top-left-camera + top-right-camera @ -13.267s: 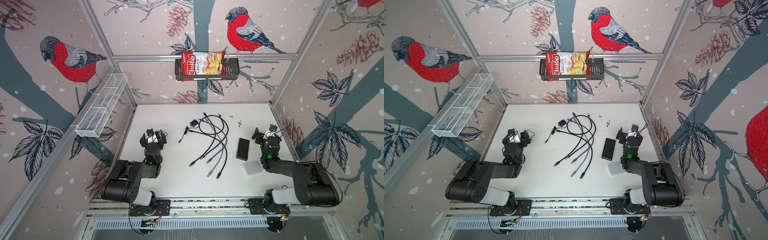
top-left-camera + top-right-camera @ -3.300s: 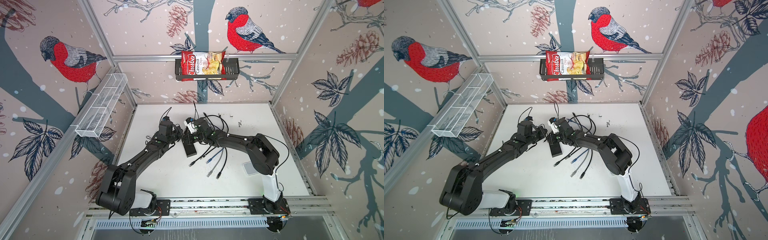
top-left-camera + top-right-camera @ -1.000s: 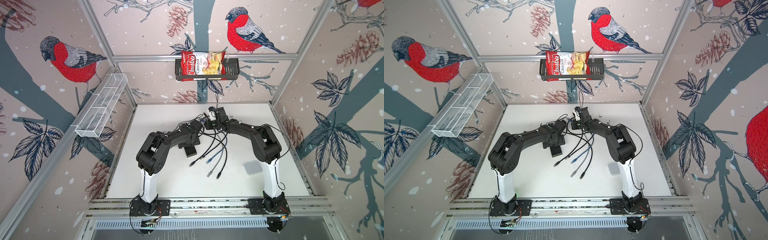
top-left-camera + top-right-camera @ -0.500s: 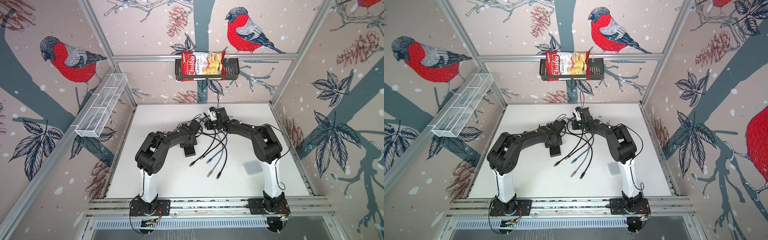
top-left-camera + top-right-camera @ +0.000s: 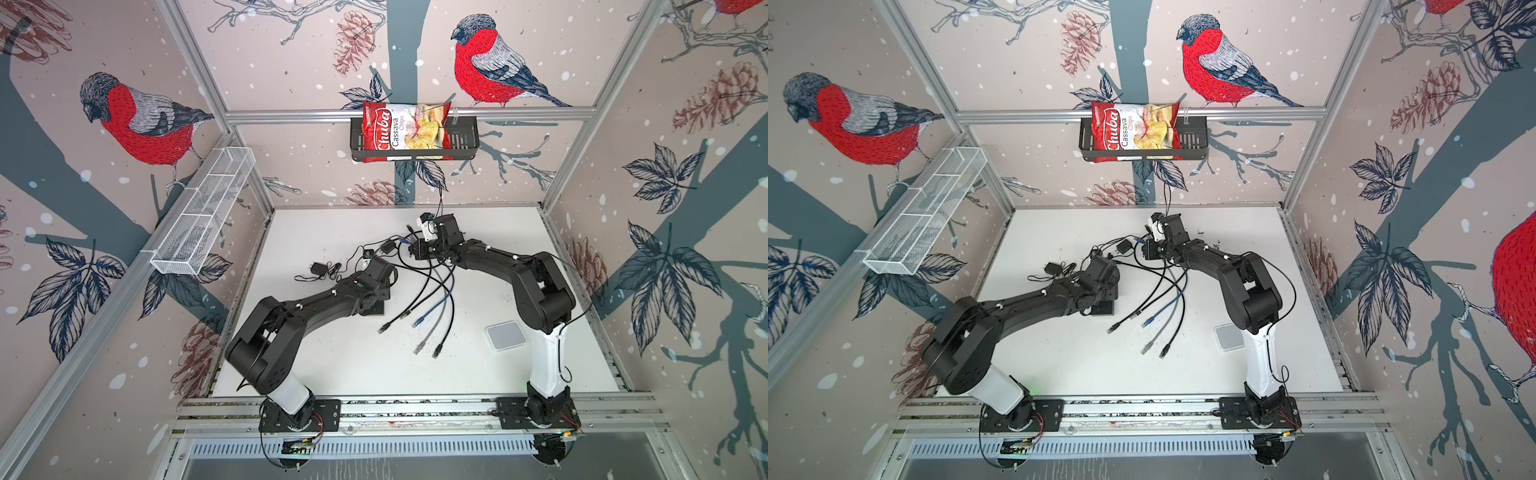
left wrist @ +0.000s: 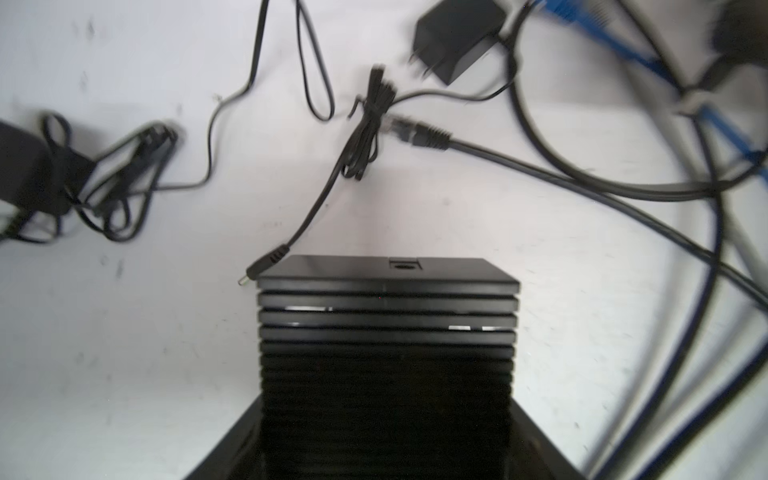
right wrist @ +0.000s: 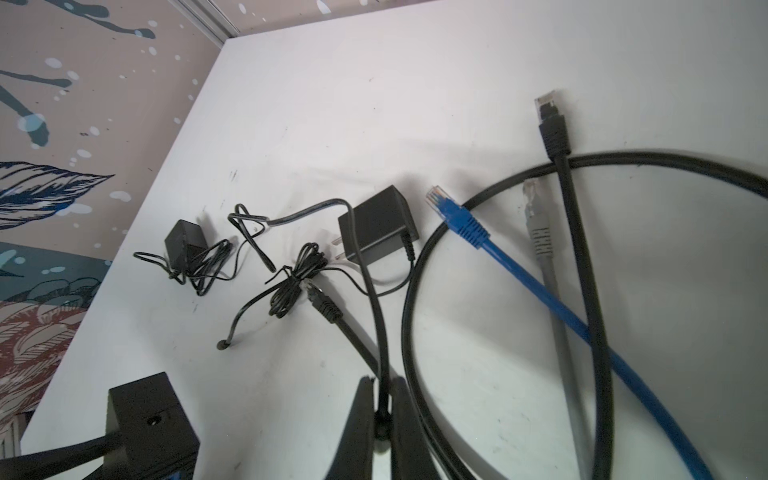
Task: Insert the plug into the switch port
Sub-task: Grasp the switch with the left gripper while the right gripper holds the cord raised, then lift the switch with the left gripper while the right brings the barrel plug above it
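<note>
Moved: since the opening frame the switch (image 5: 376,309) has gone from the right side of the table (image 5: 332,365), by the white box (image 5: 506,336), to the left of the fanned cables. Both arms have stretched out from their folded poses. Over the last second the left arm's elbow has swung leftward.
Left gripper (image 6: 388,405): jaws set wide, one dark finger on each side of the switch, clasping its sides.
Switch: black, with its ridged face toward the left wrist camera. In both top views only its near end shows from under the left arm.
Port (image 6: 405,264): a small recess in the glossy face beside the ridges, plug not yet in it.
Barrel plug (image 6: 266,266): lying on the table just beside the switch's corner, its thin cord leading to a tied bundle.
Right gripper (image 7: 383,399): closed tight on a black cord (image 7: 376,316).
Black cord: runs from the pinch across the larger adapter (image 7: 376,228); where it ends cannot be told.
Small adapter (image 7: 185,241): toward the left wall, cord bunched beside it.
Blue cable (image 7: 469,228), grey cable (image 7: 540,241): side by side, plugs free on the table.
</note>
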{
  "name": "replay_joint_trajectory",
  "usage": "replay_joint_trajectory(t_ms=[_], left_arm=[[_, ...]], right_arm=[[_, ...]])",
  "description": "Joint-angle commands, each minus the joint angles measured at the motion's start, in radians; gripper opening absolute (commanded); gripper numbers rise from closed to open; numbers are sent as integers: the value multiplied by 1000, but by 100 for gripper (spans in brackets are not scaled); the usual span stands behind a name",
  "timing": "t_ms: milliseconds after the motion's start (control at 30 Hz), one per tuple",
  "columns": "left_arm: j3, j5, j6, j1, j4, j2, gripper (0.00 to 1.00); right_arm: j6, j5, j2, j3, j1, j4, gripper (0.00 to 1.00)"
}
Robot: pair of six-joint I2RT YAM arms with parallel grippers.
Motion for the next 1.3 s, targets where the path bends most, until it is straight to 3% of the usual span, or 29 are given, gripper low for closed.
replay_joint_trajectory(t_ms=[0,200,400,600,767,1067,1267], left_arm=[[-100,13,137,-22,264,-89,45],[-364,77,234,-70,660,-265,46],[-530,76,301,-105,877,-351,49],[-600,18,380,-137,980,-352,49],[-658,-11,441,-144,1110,-345,49],[-708,8,565,-143,1267,-331,50],[-758,20,664,-144,1461,-285,49]], right_arm=[[12,-36,-37,-16,5,30,2],[8,-37,-100,-54,37,43,2],[13,3,-164,-89,84,68,2],[-23,31,-230,-136,144,120,2],[1,-15,-285,-183,171,189,2],[47,-17,-357,-280,242,324,2],[54,6,-371,-325,276,387,2]])
